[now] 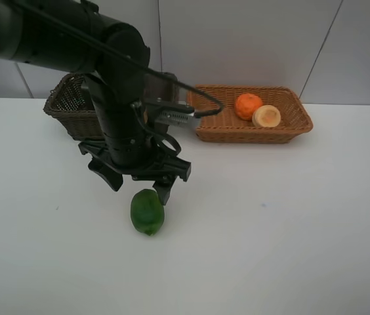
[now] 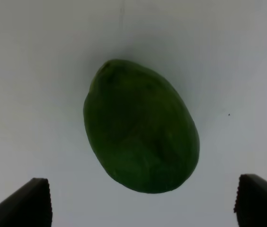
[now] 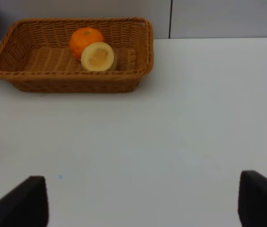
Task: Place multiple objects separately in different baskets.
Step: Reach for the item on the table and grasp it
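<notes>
The green fruit (image 1: 147,211) lies on its side on the white table (image 1: 290,223), in front of both baskets and well apart from them, with the left gripper (image 1: 139,184) hanging just above its far end. The left gripper's jaws are spread wide and hold nothing; in the left wrist view the fruit (image 2: 140,127) sits between the two fingertips (image 2: 29,203) with table showing on both sides. To do this step well, lower the gripper straight down until the fingers straddle the fruit across its narrow width, near the middle of its length, then close gently; the skin looks smooth and rounded, so an off-centre grip would likely let it roll or squirt out. The light basket (image 1: 290,128) already holds an orange (image 1: 248,105) and a pale round fruit (image 1: 266,116), touching one another, so it is probably the destination. The right gripper (image 3: 138,201) is parted with only bare table between its fingertips, and it does not appear in the high view. The dark basket (image 1: 67,105) is largely hidden behind the left arm, so its contents cannot be made out.
</notes>
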Controlling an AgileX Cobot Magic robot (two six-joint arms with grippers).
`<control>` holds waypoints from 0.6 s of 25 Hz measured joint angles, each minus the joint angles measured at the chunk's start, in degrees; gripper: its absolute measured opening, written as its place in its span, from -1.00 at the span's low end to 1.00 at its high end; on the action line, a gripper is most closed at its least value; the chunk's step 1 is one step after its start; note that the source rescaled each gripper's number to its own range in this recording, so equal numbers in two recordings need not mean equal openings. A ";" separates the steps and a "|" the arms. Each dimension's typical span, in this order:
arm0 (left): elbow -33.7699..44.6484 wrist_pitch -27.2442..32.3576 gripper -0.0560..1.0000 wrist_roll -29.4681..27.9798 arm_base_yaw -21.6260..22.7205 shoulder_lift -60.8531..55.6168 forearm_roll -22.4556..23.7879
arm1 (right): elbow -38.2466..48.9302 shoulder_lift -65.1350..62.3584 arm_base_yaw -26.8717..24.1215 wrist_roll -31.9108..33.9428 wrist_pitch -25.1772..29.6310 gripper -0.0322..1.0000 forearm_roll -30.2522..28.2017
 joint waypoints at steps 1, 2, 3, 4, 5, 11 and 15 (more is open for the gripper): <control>0.00 0.00 0.99 0.14 0.00 0.28 -0.05 | 0.00 0.00 0.00 0.00 0.00 0.43 0.00; 0.00 0.00 0.99 0.19 0.00 0.61 -0.05 | 0.00 0.00 0.00 0.00 0.00 0.43 0.00; 0.00 0.00 0.99 0.19 0.00 0.92 -0.12 | 0.00 0.00 0.00 0.00 0.00 0.43 0.00; 0.00 0.00 0.99 0.19 0.00 1.37 -0.41 | 0.00 0.00 0.00 0.00 0.00 0.43 0.00; 0.00 -0.14 0.99 0.19 0.00 1.73 -1.20 | 0.00 0.00 0.00 0.00 0.00 0.43 0.00; 0.00 -1.39 0.99 -6.83 0.00 2.58 -1.20 | 0.00 0.00 0.00 0.00 0.00 0.43 0.00; 0.00 -1.28 0.99 -13.32 0.00 2.63 0.13 | 0.00 0.00 0.00 0.00 0.00 0.43 0.00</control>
